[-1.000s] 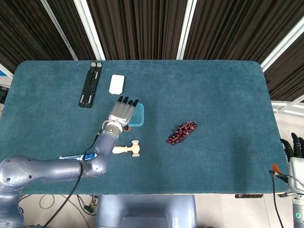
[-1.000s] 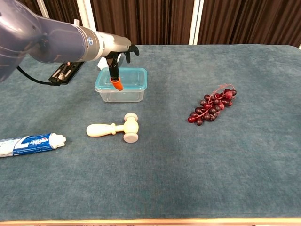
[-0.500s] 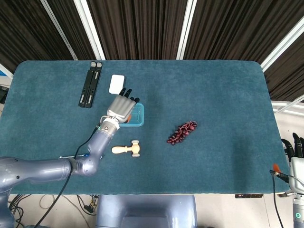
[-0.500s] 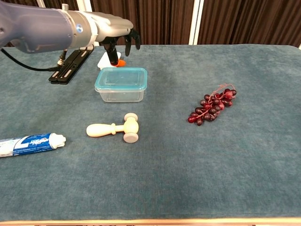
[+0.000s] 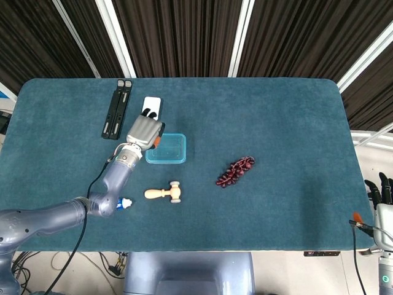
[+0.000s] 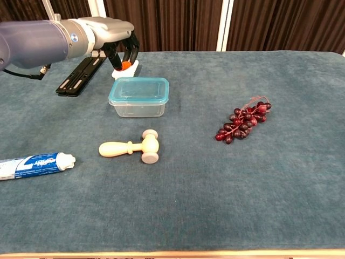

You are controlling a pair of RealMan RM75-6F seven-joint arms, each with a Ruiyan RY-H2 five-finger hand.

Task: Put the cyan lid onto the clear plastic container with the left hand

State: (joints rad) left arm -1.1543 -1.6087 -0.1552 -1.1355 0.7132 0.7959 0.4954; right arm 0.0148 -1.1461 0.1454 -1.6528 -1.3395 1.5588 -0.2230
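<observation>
A dark teal, felt-like worktop [image 5: 276, 123] with rounded corners fills both views; behind it hang dark ribbed curtains crossed by white bars.

On it lie 1 clear plastic container [image 6: 139, 102], 1 cyan lid [image 5: 166, 148], 1 small wooden mallet [image 6: 131, 148], 1 toothpaste tube [image 6: 33, 164], 1 bunch of dark red grapes [image 5: 235, 171], 1 flat white block [image 5: 151, 106] and 1 black hinged bar [image 5: 116, 109].

The container stands left of centre, and the lid sits on top of it, level, covering the opening. Its long axis runs left to right across the worktop, parallel to the near edge.

The left hand [image 6: 119, 47] hangs above the worktop just behind and left of the container, apart from the lid, gripping nothing, its dark fingers curved downward and nearly closed. In the head view it overlaps the white block.

The right hand [image 5: 382, 195] shows only at the far right edge, off the worktop; it is open.
</observation>
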